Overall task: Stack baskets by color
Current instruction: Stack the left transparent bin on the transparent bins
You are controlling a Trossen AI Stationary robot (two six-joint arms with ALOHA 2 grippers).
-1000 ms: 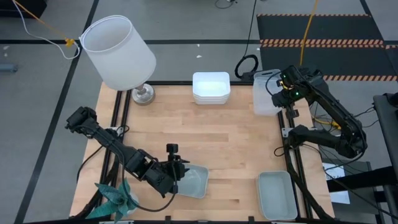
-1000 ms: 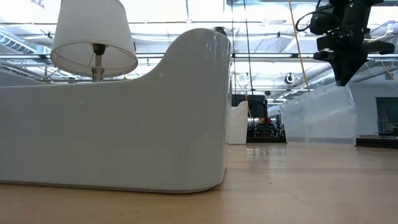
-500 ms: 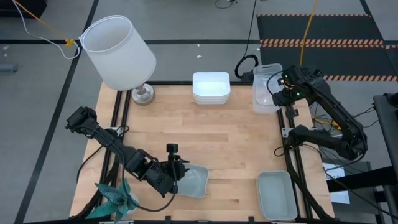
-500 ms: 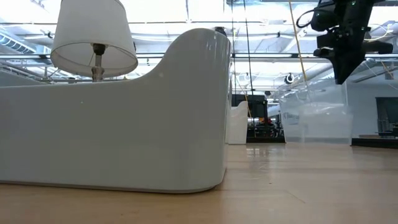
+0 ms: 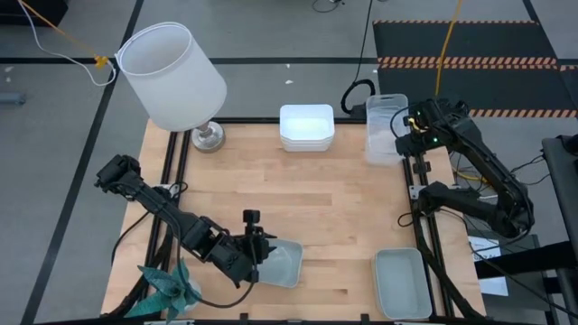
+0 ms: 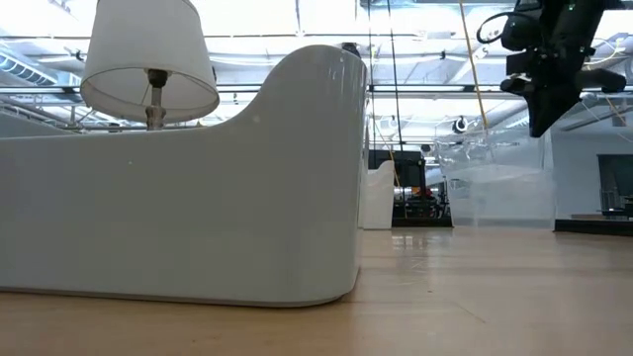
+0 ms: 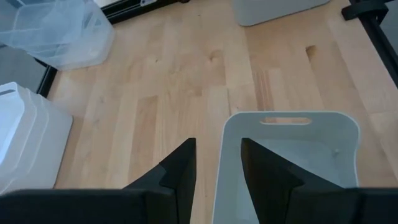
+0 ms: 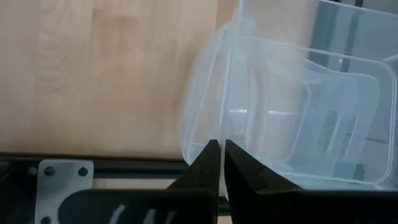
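A grey-green basket [image 5: 282, 264] rests on its base near the table's near edge. My left gripper [image 5: 257, 262] hovers part open well above it. At the far right corner, my right gripper [image 5: 403, 126] is shut on a clear basket [image 5: 384, 131], which appears to have further clear ones nested in it [image 8: 298, 112]. A stack of white baskets [image 5: 307, 126] sits on the table at the far edge. Another grey-green basket [image 5: 399, 282] lies at the near right corner. My right gripper pinches the clear basket's thin rim [image 8: 225, 118] between its two fingers, on the short side toward the table's near edge. The fingers slant down from the right. The basket sits tilted in the hold; whether its lower edge is on the table, I cannot tell.
A white lamp [image 5: 172, 77] stands at the far left corner, and a teal-leaved potted plant stands at the near left corner. Bare wood [image 5: 298, 199] spans the table's middle. The table's black frame rail [image 8: 112, 168] runs just under my right gripper.
The clear basket in my right gripper has shifted a little toward the table's far edge and tipped slightly. My left arm and the grey-green basket have kept still.
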